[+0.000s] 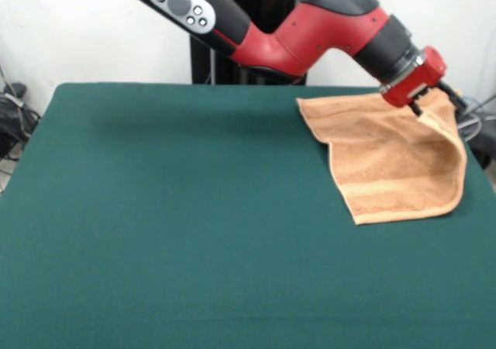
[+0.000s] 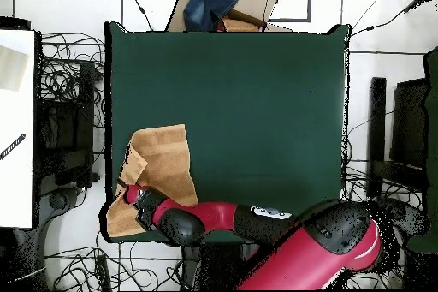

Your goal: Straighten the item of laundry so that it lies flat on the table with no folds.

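Robot lab: cable tangles [image 2: 73,83] round a felt table [image 2: 257,92]

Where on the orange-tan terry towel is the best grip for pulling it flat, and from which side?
Probably the raised, folded-over edge of the orange-tan terry towel, taken from above at the table's edge. That side arches up off the cloth, so it offers a lip; the rest lies flat. The red hand is already there.

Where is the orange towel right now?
In the front view the towel lies near the green table's far right corner, one edge lifted under the claw. The overhead view shows it at the table's lower left.
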Motion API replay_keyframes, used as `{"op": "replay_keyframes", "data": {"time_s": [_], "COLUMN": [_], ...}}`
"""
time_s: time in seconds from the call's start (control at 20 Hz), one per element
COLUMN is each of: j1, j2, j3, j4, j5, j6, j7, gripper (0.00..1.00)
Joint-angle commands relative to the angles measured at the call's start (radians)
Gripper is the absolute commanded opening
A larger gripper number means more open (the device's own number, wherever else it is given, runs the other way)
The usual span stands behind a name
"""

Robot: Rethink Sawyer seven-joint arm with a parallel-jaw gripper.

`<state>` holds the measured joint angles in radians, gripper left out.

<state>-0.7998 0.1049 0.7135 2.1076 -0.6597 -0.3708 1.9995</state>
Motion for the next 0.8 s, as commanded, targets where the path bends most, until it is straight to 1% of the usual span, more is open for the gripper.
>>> {"op": "replay_keyframes", "data": {"time_s": [0.05,0.2,0.55,0.65,0.75,0.8], "j1": [0.049,0.061,0.117,0.119,0.156,0.162], "j2": [-0.035,-0.045,-0.115,-0.102,-0.157,-0.160], "j3": [0.066,0.072,0.087,0.083,0.098,0.096], "j4": [-0.056,-0.046,0.024,0.022,0.072,0.077], "j5": [0.076,0.094,0.174,0.167,0.219,0.223], "j6": [-0.054,-0.064,-0.135,-0.142,-0.187,-0.196], "j7": [0.183,0.192,0.214,0.211,0.222,0.222], "gripper": [1.00,1.00,1.00,1.00,1.00,1.00]}}
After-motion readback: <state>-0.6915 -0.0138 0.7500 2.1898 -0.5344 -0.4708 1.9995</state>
